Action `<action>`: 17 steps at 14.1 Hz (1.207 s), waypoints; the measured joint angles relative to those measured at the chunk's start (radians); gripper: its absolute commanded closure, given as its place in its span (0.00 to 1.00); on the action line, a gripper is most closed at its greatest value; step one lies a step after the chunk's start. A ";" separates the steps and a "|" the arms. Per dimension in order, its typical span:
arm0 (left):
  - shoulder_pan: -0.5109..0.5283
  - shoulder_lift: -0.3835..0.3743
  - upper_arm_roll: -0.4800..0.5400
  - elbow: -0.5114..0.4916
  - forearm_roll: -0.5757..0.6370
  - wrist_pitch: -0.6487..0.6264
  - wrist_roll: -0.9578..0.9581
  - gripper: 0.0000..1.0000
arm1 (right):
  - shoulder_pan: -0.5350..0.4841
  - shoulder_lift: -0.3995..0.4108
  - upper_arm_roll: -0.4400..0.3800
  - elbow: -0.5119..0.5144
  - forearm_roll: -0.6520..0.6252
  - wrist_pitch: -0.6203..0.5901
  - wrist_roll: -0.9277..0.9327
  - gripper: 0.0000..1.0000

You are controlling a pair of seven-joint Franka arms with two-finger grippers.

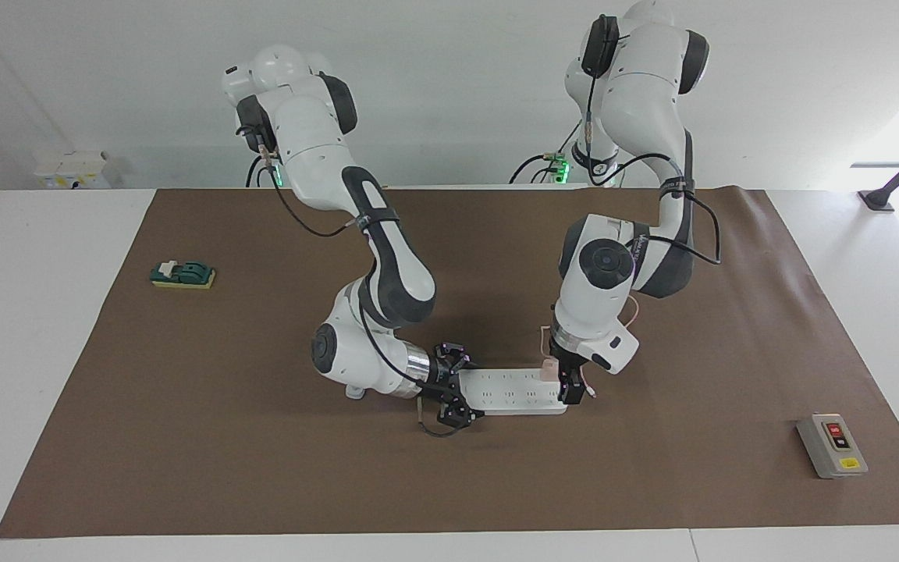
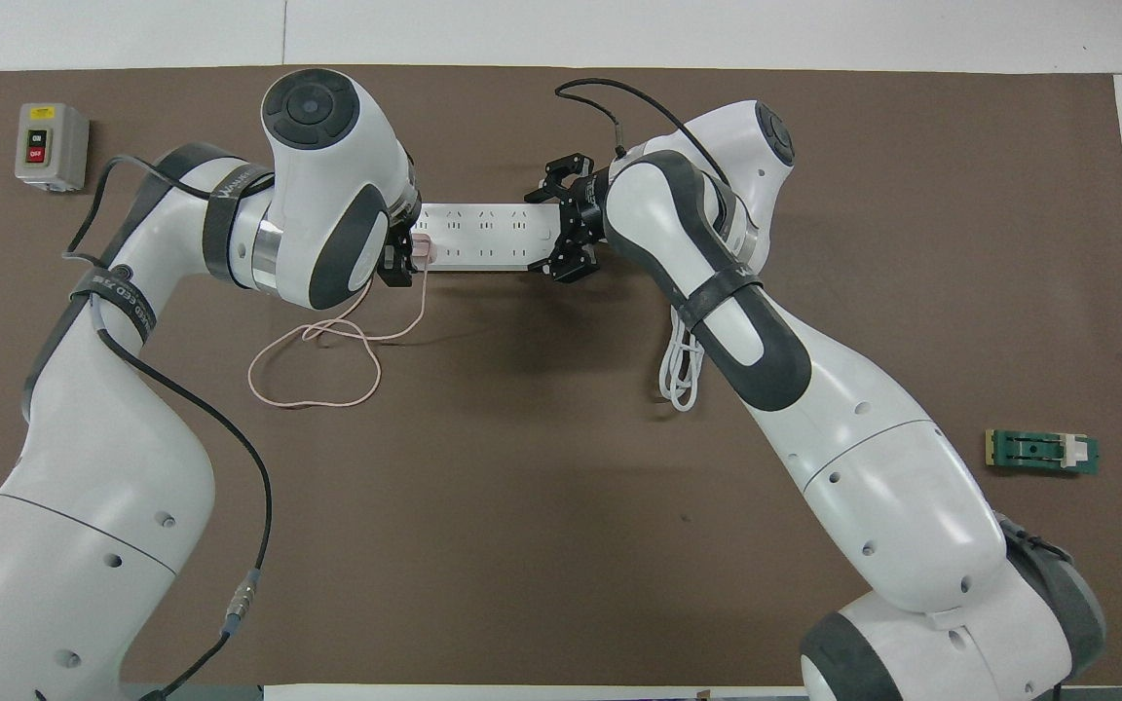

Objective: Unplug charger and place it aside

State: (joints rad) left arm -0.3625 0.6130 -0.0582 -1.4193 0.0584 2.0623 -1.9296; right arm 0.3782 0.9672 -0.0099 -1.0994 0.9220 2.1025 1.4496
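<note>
The white power strip lies flat mid-table; it also shows in the overhead view. The small pink charger sits plugged into its end toward the left arm's end of the table and shows from above too. Its thin pink cable loops on the mat nearer the robots. My left gripper points down right at the charger, touching or nearly so, as the overhead view also shows. My right gripper lies low and has the strip's other end between its open fingers.
The strip's thick white cord is bundled under my right forearm. A grey button box stands near the left arm's end of the brown mat. A green and white block lies toward the right arm's end.
</note>
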 measured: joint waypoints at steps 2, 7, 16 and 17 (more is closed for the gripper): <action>0.000 0.000 0.000 0.000 0.000 0.000 -0.004 0.38 | 0.000 0.000 0.000 0.000 -0.001 -0.001 0.000 0.27; -0.001 -0.001 -0.006 0.000 0.000 -0.024 -0.050 1.00 | 0.000 0.000 0.000 0.001 -0.002 0.002 0.000 0.29; -0.002 -0.002 -0.008 -0.001 0.000 -0.040 -0.053 1.00 | 0.002 -0.001 -0.002 0.001 -0.002 0.003 0.001 0.29; -0.002 -0.002 -0.008 -0.001 0.000 -0.040 -0.053 1.00 | 0.002 -0.001 -0.002 0.001 -0.002 0.003 0.001 0.29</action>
State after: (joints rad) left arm -0.3643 0.6106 -0.0663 -1.4200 0.0587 2.0224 -1.9830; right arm 0.3802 0.9666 -0.0115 -1.0985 0.9196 2.1054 1.4504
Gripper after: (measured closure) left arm 0.683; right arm 0.079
